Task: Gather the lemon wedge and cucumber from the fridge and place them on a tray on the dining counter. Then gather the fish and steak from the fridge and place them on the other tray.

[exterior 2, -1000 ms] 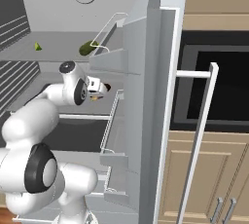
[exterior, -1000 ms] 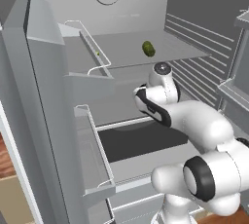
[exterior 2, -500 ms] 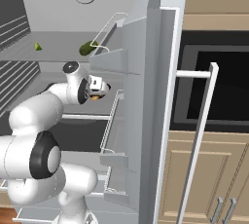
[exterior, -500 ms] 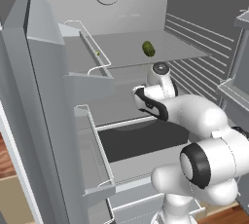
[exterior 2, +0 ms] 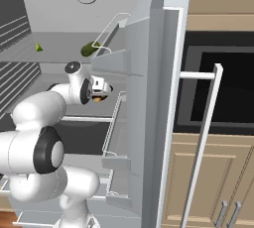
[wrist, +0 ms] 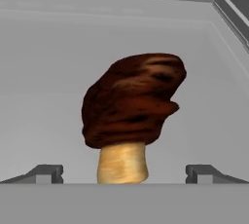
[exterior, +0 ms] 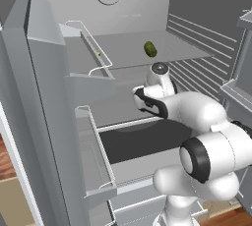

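The fridge [exterior: 44, 97] stands open with my arm reaching into its middle shelf. My gripper [wrist: 124, 174] is open, its fingertips [wrist: 48, 172] wide apart, and its hand [exterior 2: 101, 89] hangs just over that shelf. Straight ahead, between the tips but apart from them, stands a dark reddish-brown rounded lump on a pale tan stub [wrist: 131, 106], also seen under the hand [exterior 2: 97, 99]. I cannot tell whether it is the steak. The dark green cucumber [exterior: 150, 49] [exterior 2: 89, 49] lies on the shelf above. The green lemon wedge [exterior 2: 38, 47] sits further left there. Fish, trays and dining counter are out of view.
Door bins with wire rails [exterior: 96, 53] [exterior 2: 114, 123] flank the arm on both sides. A dark drawer floor [exterior: 142, 139] lies below the hand. Right of the fridge are a black oven [exterior 2: 218, 88] and wooden cabinets [exterior 2: 208, 182].
My elbow has swung in closer to the fridge while the hand stays almost in place over the middle shelf. The jaws have stayed open.
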Robot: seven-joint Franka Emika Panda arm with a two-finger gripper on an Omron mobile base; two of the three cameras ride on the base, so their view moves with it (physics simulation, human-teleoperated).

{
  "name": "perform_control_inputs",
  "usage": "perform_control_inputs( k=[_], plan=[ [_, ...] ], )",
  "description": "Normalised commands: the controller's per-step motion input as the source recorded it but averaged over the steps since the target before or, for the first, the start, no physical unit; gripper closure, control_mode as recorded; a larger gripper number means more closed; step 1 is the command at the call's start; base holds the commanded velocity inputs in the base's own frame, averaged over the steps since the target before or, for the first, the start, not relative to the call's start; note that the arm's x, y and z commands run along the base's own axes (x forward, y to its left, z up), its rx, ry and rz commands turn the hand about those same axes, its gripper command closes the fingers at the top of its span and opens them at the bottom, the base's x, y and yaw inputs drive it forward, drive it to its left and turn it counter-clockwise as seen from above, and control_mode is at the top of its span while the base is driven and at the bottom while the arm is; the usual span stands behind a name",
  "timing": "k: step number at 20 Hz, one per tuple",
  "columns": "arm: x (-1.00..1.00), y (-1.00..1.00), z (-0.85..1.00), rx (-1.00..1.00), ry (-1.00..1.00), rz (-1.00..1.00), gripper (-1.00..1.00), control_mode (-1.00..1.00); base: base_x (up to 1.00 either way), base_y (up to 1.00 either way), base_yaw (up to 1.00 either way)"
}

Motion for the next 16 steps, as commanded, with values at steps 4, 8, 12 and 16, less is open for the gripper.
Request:
perform_control_inputs(
  k=[4,8,12,16],
  plan=[
    [0.00,0.00,-0.13,-0.02,0.00,0.00,-1.00,-1.00,0.00,0.00,0.00],
    [0.01,0.00,-0.14,-0.02,0.00,0.00,-1.00,-1.00,0.00,0.00,0.00],
    [0.14,0.00,-0.12,-0.02,0.00,0.00,-1.00,-1.00,0.00,0.00,0.00],
    [0.32,0.00,-0.10,-0.01,0.00,0.00,-1.00,-1.00,0.00,0.00,0.00]
  ],
)
